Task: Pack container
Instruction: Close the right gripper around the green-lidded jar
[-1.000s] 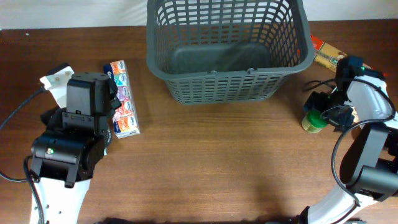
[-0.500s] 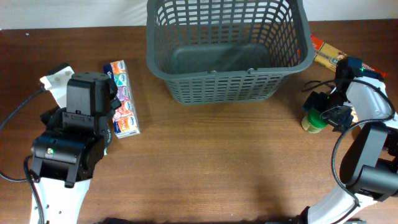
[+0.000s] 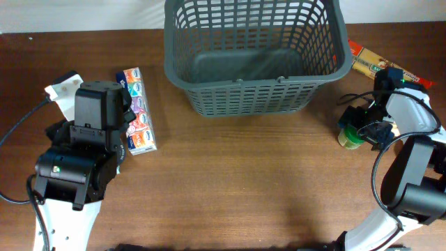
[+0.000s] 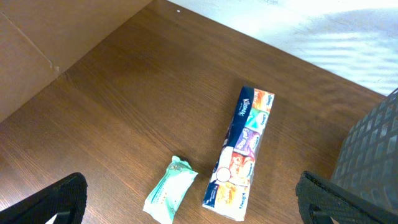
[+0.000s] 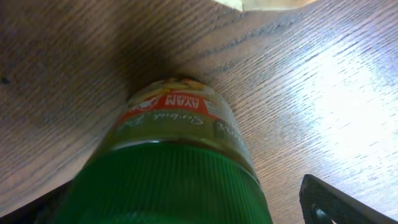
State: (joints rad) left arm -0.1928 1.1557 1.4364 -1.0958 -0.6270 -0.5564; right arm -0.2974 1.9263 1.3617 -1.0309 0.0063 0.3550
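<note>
The container [image 3: 254,52], a large dark grey lattice basket, stands at the back middle of the table with nothing in it; its wall [image 4: 376,146] shows at the right of the left wrist view. My left gripper [image 4: 199,210] hangs open above a long colourful tissue pack [image 4: 242,152] and a pale green wipes packet [image 4: 169,198]. My right gripper [image 5: 186,208] is open, low over a jar with a green lid [image 5: 168,186], and one finger [image 5: 348,202] stands apart from it on the right. The jar [image 3: 350,137] stands upright on the table at the right.
An orange and green box [image 3: 369,61] lies at the back right, beside the basket. The tissue pack [image 3: 136,111] lies left of the basket.
My right gripper has edged a little closer onto the jar. The left arm has not moved.
</note>
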